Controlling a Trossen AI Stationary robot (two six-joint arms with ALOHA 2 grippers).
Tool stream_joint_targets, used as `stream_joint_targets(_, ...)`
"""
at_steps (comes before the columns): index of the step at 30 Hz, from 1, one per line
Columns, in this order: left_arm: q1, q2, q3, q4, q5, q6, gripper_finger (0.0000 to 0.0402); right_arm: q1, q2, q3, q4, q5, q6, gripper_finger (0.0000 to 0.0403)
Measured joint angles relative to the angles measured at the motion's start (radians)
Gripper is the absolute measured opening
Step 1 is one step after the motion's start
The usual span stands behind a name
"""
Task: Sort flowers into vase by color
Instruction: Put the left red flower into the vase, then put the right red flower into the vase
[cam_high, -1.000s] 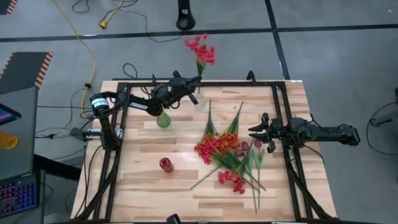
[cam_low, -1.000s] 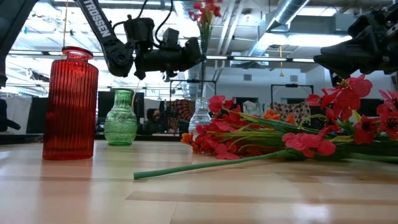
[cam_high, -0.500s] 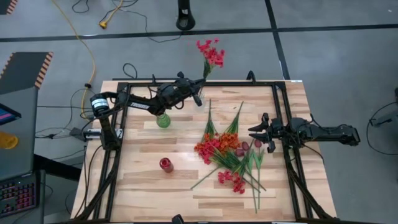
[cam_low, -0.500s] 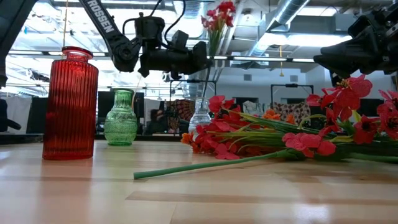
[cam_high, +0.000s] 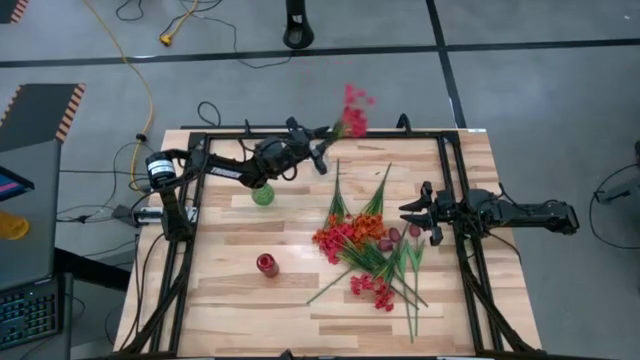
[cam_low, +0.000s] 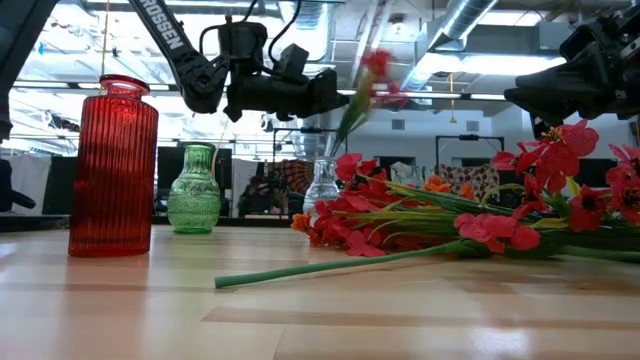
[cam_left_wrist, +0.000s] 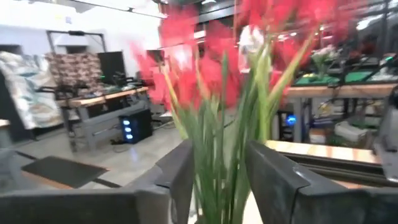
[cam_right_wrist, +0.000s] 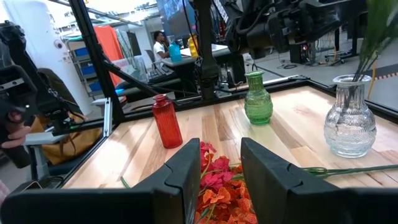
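Note:
A pink-red blossom spray stands tilted with its green stems in the clear glass vase at the table's far edge. Its head is blurred in the low view. My left gripper is open above that vase, with the stems running up between its fingers. The other flowers, red, orange and dark buds, lie in a heap on the table right of centre. My right gripper hovers open at the heap's right side and holds nothing. A green vase and a red vase stand to the left. My left gripper has its open fingers on either side of the spray's stems, coming level from the table's left, a little above the clear vase's mouth. Whether the fingers touch the stems, I cannot tell.
A black frame runs around the tabletop. In the low view, a long green stem lies across the near part of the table. There is bare wood at the near left. A person sits in the room beyond.
My left gripper has shifted a little toward the table's right and has opened. The pink-red spray has tipped over toward the right, its head swinging down and rightward while its stems stay at the clear vase.

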Motion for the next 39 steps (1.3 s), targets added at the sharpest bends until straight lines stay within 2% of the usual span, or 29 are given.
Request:
stream_joint_targets(5,-0.028,0.000,0.000,0.002,-0.133,0.095,0.0156,0.000,0.000,0.000,0.000,0.000,0.000,0.0143)
stream_joint_targets(13,-0.106,-0.005,0.000,0.041,-0.317,0.276,0.0158,0.000,0.000,0.002,0.001,0.000,0.003,0.0143)
stream_joint_targets(23,-0.225,-0.006,0.000,0.138,-0.495,0.447,0.0158,0.000,0.000,0.034,0.001,0.000,0.034,0.0143)
stream_joint_targets(28,-0.290,-0.056,0.000,0.122,-0.569,0.478,0.0158,0.000,0.000,0.036,0.001,0.000,0.036,0.0143)
stream_joint_targets(33,-0.356,-0.144,0.000,0.005,-0.622,0.439,0.0158,0.000,0.001,0.047,-0.017,-0.003,0.036,0.0143)
stream_joint_targets(39,-0.433,-0.279,0.000,-0.352,-0.592,0.259,0.0158,0.005,0.054,0.148,-0.155,-0.011,0.029,0.0143)
